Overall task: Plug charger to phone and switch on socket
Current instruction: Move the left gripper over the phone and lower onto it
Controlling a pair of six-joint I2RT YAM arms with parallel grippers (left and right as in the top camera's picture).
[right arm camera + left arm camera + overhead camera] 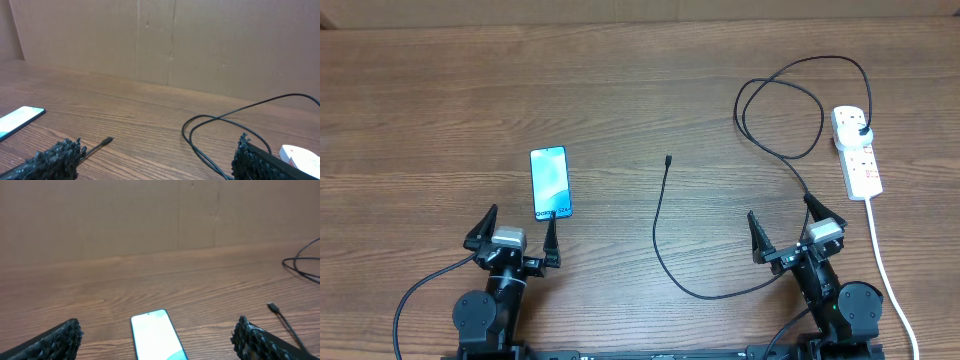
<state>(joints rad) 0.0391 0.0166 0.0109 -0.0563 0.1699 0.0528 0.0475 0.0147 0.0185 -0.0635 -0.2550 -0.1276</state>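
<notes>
The blue-screened phone (550,183) lies just ahead of the left gripper. The thin black charger (655,225) runs from the white socket (857,150) by the right edge, its tip loose. The left gripper (520,222) and right gripper (780,208) gape, empty.

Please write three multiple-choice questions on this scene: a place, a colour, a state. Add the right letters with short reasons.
1. Where is the small tip of the charger?
A. On the table, apart from the phone.
B. In the phone.
C. In the air.
2. What colour is the socket?
A. Black.
B. White.
C. Green.
3. How are the left gripper and right gripper?
A. Left shut on phone.
B. Right shut on charger.
C. Both open, empty.
1 A: bare wood separates tip and phone. 2 B: its body is white. 3 C: both pairs of fingers are spread, empty.
</notes>
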